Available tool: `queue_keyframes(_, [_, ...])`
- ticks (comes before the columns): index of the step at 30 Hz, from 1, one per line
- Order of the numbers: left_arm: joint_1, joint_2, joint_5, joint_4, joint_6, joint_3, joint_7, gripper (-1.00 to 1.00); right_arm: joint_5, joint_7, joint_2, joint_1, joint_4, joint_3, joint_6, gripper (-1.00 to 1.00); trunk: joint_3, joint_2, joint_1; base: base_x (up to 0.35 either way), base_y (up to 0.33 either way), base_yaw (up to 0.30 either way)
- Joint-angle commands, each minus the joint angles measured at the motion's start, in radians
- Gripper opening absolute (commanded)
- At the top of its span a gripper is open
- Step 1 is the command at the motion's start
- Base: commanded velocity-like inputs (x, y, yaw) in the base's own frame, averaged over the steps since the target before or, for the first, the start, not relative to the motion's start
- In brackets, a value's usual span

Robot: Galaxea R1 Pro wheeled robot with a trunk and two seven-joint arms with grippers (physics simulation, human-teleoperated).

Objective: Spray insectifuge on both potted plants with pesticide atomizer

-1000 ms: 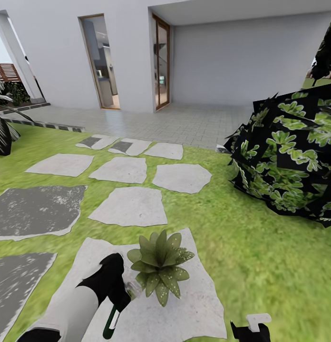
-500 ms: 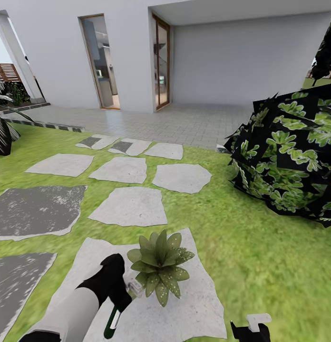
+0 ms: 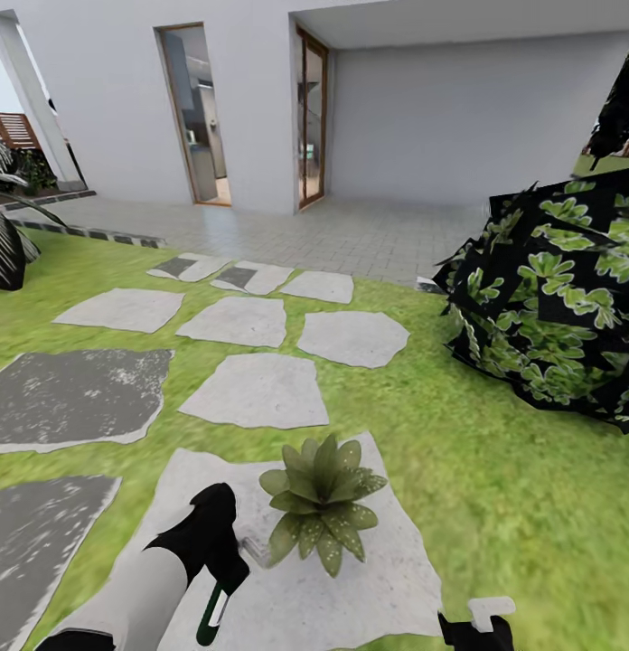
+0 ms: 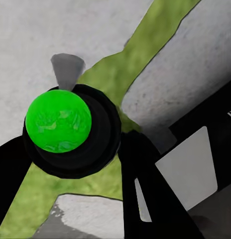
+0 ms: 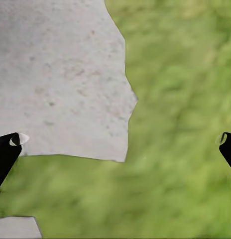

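One potted plant [image 3: 323,503], a rosette of pointed, pale-speckled green leaves, stands on a pale stepping slab [image 3: 369,588] in the garden lawn, close in front of me. My left gripper [image 3: 226,571] is shut on the pesticide atomizer [image 3: 211,617], a green and white bottle whose grey nozzle [image 3: 256,549] points at the plant's near-left leaves. In the left wrist view the atomizer [image 4: 58,121] shows as a bright green dome in a black ring between the black fingers [image 4: 145,189]. My right gripper [image 3: 477,624] hangs low at the right, open [image 5: 118,147] over grass and a slab edge.
A big dark-leaved bush [image 3: 549,307] fills the right side. Several grey stepping slabs [image 3: 256,391] lead across the lawn to a paved terrace [image 3: 351,235] before a white house with two doorways. A palm [image 3: 3,253] stands at the far left.
The whole picture has shifted a little to the right, so the camera has turned. The atomizer's nozzle now sits slightly farther from the plant's leaves. Both grippers keep their state.
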Motion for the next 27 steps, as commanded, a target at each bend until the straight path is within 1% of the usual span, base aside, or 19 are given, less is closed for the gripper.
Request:
queue_keyframes(1, [0.000, 0.000, -0.008, -0.001, 0.004, -0.003, -0.008, -1.00, 0.004, 0.005, 0.000, -0.001, 0.001, -0.009, -0.004, 1.00, -0.001, 0.000, 0.000, 0.038, 0.304, -0.080])
queue_keyframes(3, [0.000, 0.000, -0.008, -0.002, 0.004, -0.003, 0.004, -1.00, 0.004, 0.005, 0.000, -0.001, 0.001, -0.009, -0.003, 1.00, -0.001, 0.000, 0.000, 0.019, 0.305, -0.176])
queue_keyframes(5, [0.000, 0.000, -0.007, 0.002, 0.004, -0.001, 0.046, -1.00, 0.004, 0.005, -0.001, -0.001, 0.001, -0.009, -0.004, 1.00, -0.001, 0.000, 0.000, -0.010, 0.305, -0.261])
queue_keyframes(7, [0.000, 0.000, -0.006, 0.004, 0.004, 0.003, 0.069, -1.00, 0.004, 0.005, 0.000, -0.001, 0.001, -0.009, -0.004, 1.00, -0.001, 0.000, 0.000, -0.089, 0.303, -0.291])
queue_keyframes(12, [0.000, 0.000, 0.003, 0.002, 0.004, 0.011, 0.079, -1.00, 0.004, 0.005, 0.003, -0.001, 0.001, -0.009, -0.003, 1.00, -0.001, 0.000, 0.000, -0.132, 0.300, -0.263])
queue_keyframes(16, [0.000, -0.002, 0.005, 0.000, 0.004, 0.012, 0.079, -1.00, 0.004, 0.005, 0.002, -0.001, 0.001, -0.009, -0.004, 1.00, -0.001, 0.000, 0.000, 0.002, 0.267, -0.044])
queue_keyframes(24, [0.000, -0.008, 0.007, 0.002, 0.002, 0.011, 0.079, -1.00, 0.002, 0.003, -0.001, -0.001, -0.003, -0.010, -0.004, 1.00, -0.001, 0.000, 0.000, 0.014, 0.034, -0.002])
queue_keyframes(27, [0.000, -0.006, 0.007, 0.007, 0.001, 0.011, 0.080, -1.00, 0.001, 0.003, -0.001, -0.001, -0.004, -0.010, -0.004, 1.00, -0.001, 0.000, 0.000, 0.000, 0.000, -0.081])
